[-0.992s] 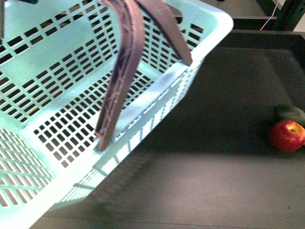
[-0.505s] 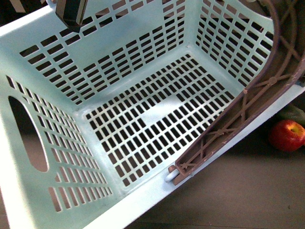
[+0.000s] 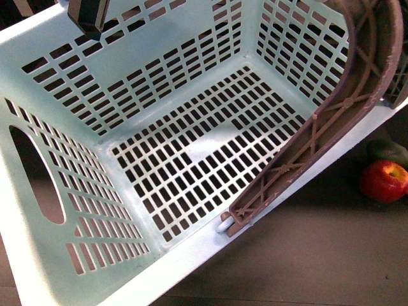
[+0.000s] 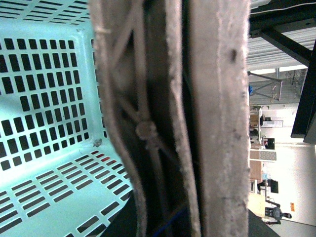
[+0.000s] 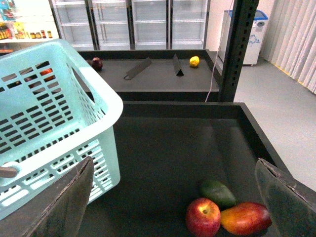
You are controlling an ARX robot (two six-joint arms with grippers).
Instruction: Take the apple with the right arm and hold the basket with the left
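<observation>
The mint-green basket (image 3: 159,159) hangs tilted and fills most of the front view, its inside facing the camera. Its brown latticed handle (image 3: 331,127) runs up the right side. In the left wrist view that handle (image 4: 197,118) fills the picture, and my left gripper (image 4: 180,197) is shut on it with its fingers hidden. The red apple (image 3: 384,180) lies on the dark table at the right edge. In the right wrist view my right gripper (image 5: 177,207) is open above the table, with the apple (image 5: 203,217) low between its fingers and untouched.
A dark green oval fruit (image 5: 218,193) and a red-orange mango (image 5: 246,218) touch the apple. The basket's corner (image 5: 98,113) is close beside the right gripper. A black post (image 5: 239,49) and the table's raised rim stand behind. A grey metal piece (image 3: 89,16) overhangs the basket's far wall.
The basket has swung round from earlier, so its open inside now faces the front camera. Over the last half second its handle shifted slightly. The apple has not moved.
</observation>
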